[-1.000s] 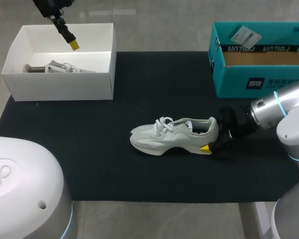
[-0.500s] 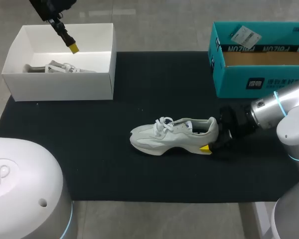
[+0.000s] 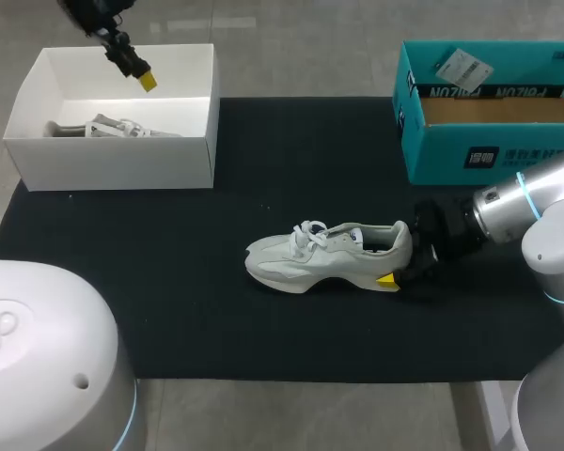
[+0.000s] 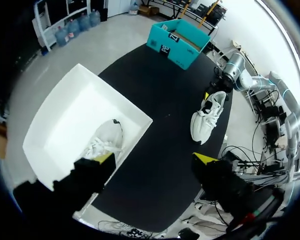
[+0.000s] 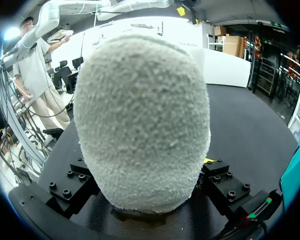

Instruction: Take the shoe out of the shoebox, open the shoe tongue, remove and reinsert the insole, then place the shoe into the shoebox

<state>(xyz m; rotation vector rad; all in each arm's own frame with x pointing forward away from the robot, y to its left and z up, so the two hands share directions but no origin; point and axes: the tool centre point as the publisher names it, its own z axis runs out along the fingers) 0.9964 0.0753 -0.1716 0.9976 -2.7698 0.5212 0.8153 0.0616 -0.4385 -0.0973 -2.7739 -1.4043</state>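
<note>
Two shoes, two boxes, two hands, one black mat.
One shoe is in the right hand, the other shoe in the white box under the left hand; the teal box stands near the right hand.

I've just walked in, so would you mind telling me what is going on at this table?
The right gripper is shut on the heel of a pale shoe, which stands on the black mat, outside either box. The left gripper hangs open above the white box, where a second shoe lies. A teal box sits at the mat's far right corner.
</note>
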